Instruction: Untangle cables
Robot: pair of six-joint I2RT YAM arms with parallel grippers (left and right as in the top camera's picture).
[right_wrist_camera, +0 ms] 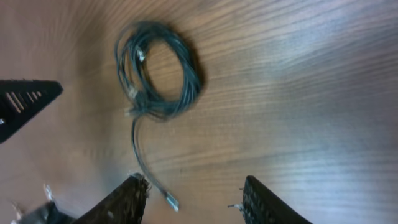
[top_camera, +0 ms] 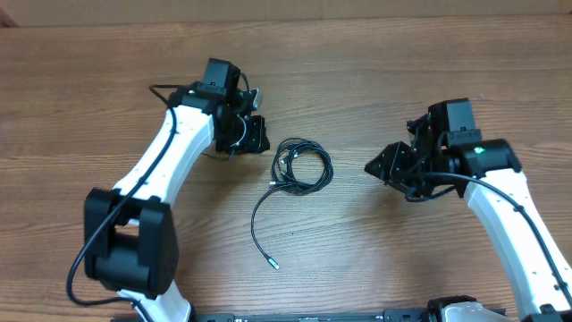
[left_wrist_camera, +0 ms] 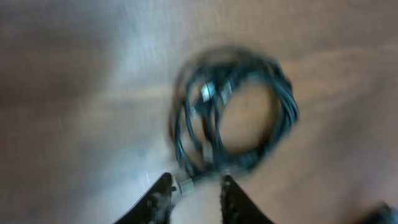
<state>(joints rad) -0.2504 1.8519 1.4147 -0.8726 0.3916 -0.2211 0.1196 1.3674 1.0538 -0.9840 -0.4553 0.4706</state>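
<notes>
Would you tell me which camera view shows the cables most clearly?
The overhead view: the cables lie sharp and whole, coil plus tail and plug. The right wrist view shows both too, slightly blurred; the left wrist view shows only the coil, badly blurred.

Robot-manipulation lab bench, to judge by the equipment. Wood-grain worktop (top_camera: 375, 54) carrying two white-and-black arms, left arm (top_camera: 167, 152) and right arm (top_camera: 500, 201), based at the near edge, trailing thick black leads (top_camera: 72, 275). Black rail (top_camera: 313, 317) along that edge. Between them, a coil of thin black cables (top_camera: 302, 165). Surrounding room out of frame.
</notes>
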